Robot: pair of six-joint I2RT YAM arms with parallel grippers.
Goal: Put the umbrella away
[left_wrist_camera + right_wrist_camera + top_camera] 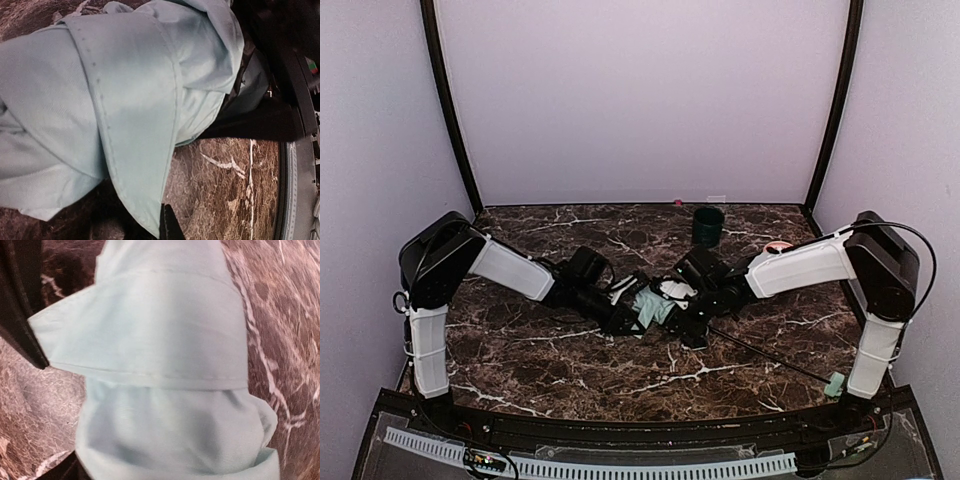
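Note:
The umbrella [655, 305] lies bunched at the table's middle, its pale mint fabric between the two arms. A thin black shaft [770, 357] runs from it to the right, ending at a small mint handle [835, 383] by the right arm's base. My left gripper [625, 316] is shut at the fabric's left side. In the left wrist view a fold of the umbrella [130, 115] hangs down to one black fingertip [169, 225]. My right gripper [683, 320] presses in from the right. The umbrella fabric [165, 390] covers the middle of the right wrist view, with a black finger at the left.
A dark green cup [708, 225] stands upright at the back of the marble table [570, 370], right of centre. A small pink object [677, 202] lies at the back wall. Black frame posts rise at both back corners.

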